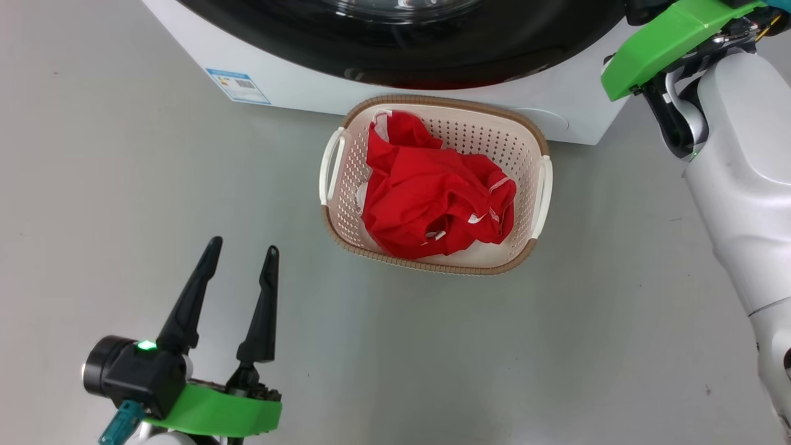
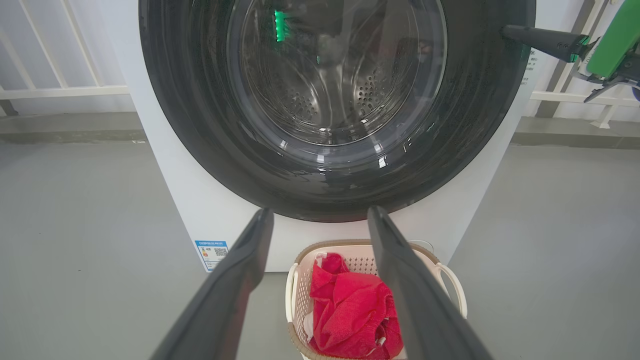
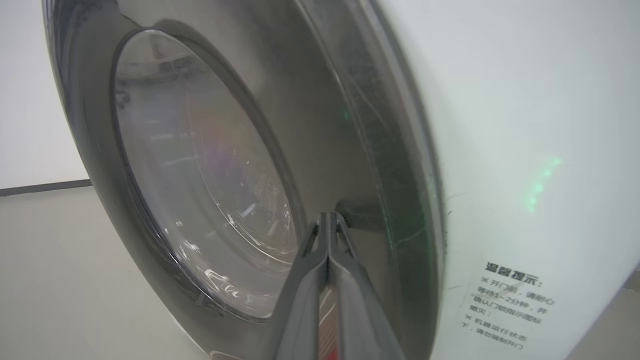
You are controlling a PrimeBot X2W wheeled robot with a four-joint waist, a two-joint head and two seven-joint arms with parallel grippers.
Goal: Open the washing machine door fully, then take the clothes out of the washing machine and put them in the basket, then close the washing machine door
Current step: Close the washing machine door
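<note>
The washing machine door [image 2: 200, 125] lies flat against the front of the white washing machine [image 2: 165, 165], its glass window showing the steel drum behind. My right gripper [image 3: 329, 215] is shut, its tips pressed on the door's black rim [image 3: 350, 125] beside a dark recess; it also reaches in at the door's right edge [image 2: 506, 31]. The red clothes [image 1: 432, 191] fill the basket [image 1: 445, 102] on the floor just under the door. My left gripper [image 1: 243, 246] hangs open and holds nothing, to the lower left of the basket.
Grey floor lies to the left, right and front of the basket. My pale right forearm [image 1: 741, 185] rises along the right edge. A white railing [image 2: 60, 91] runs behind the machine on the left. A blue sticker [image 1: 238, 85] marks the machine's lower front.
</note>
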